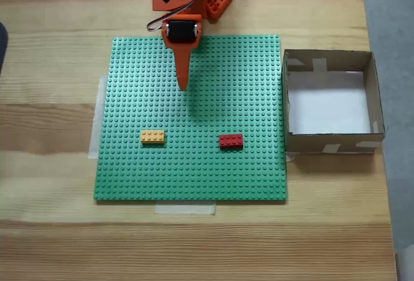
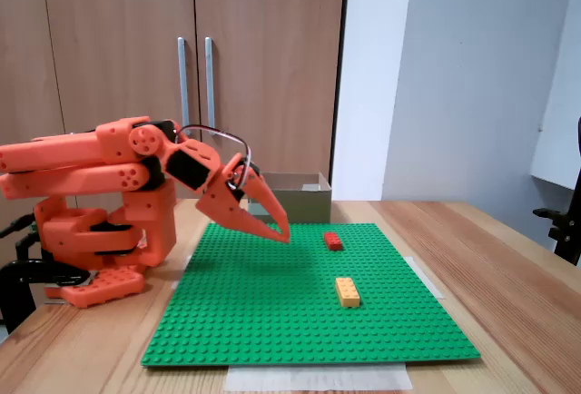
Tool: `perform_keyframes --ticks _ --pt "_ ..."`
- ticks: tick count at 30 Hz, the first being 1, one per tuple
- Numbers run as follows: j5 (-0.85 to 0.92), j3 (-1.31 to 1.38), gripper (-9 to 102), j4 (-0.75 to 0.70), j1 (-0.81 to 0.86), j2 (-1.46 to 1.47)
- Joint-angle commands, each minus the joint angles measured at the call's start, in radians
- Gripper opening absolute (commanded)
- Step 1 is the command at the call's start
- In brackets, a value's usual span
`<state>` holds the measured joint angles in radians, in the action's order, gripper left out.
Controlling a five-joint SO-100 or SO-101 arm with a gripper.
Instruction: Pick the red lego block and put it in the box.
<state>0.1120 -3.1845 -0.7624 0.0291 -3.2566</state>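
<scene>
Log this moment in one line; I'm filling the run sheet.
gripper: shut, empty, above baseplate | red lego block: on baseplate, untouched | box: empty

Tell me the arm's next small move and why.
Probably swing the tool toward the red lego block and open it. In the overhead-looking fixed view the tool hangs over the green baseplate, well short of the block, holding nothing; the box sits empty.

Red brick point(image 1: 231, 141) beside box point(image 1: 328, 143)
</scene>
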Motion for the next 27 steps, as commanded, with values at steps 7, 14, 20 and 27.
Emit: perform_keyframes --ticks 7,14,20,27 --pt "-0.037 0.014 -1 0.023 0.025 0.064" --pt "-0.023 0.25 -1 -0.074 0.032 0.302" --pt "-0.018 0.535 -1 -0.218 0.04 0.528" --pt "0.011 0.719 4 -0.281 0.041 0.713"
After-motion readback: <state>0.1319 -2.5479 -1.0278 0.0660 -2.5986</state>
